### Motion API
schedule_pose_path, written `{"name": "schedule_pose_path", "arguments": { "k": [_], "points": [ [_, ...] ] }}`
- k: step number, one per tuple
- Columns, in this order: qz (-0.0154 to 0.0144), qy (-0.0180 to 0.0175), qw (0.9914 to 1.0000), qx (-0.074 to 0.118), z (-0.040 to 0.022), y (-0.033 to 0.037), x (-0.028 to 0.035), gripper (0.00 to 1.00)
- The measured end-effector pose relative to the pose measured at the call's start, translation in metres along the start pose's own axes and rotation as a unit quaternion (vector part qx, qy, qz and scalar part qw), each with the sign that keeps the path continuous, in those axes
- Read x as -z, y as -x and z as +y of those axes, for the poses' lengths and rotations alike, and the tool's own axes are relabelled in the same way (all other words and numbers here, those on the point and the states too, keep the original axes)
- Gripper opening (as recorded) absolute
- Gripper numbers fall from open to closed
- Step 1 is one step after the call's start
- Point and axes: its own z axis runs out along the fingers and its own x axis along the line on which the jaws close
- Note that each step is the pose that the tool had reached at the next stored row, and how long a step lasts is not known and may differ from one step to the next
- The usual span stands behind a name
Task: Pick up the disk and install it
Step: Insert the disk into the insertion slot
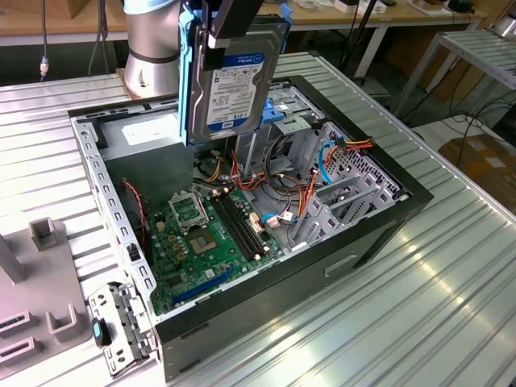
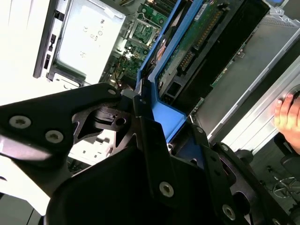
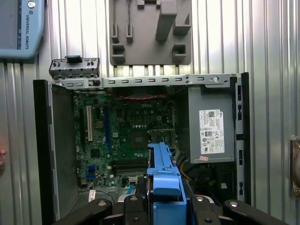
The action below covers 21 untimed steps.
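- Ribbed metal table [image 1: 451, 266] carrying everything; open computer case [image 1: 266, 314] lying on its side near the middle, well in from the table's edges.
- Inside the case: grey metal box [image 3: 211, 131] with a white sticker against one end wall, green circuit board [image 1: 201, 242] flat on the floor, loose wires [image 1: 302, 181] bunched beside it.
- Hanging upright in the air over the case's far end in the exterior view, near the grey metal box: the disk [image 1: 234, 81], label towards the camera, clear of everything below.
- Judged stiff and dense for its size (metal shell, no give), smooth on the broad faces, and probably unkind to knocks; bare green board on its back face, seen in the second wrist view, best left untouched.
- Safest hold judged to be the blue rails [image 1: 189, 81] along the long sides: plastic, less slippery than the metal, though likely to flex a little.
- Clamped at the upper end: the gripper [image 2: 164, 117], fingers [image 2: 147, 126] pinching the disk by its blue frame.
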Motion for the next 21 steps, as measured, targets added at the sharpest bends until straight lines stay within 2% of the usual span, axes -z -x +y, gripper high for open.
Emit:
{"name": "schedule_pose_path", "arguments": {
  "k": [21],
  "points": [
    [0.0000, 0.0000, 1.00000, 0.000, -0.0019, -0.0078, 0.0000, 0.37]
  ]
}}
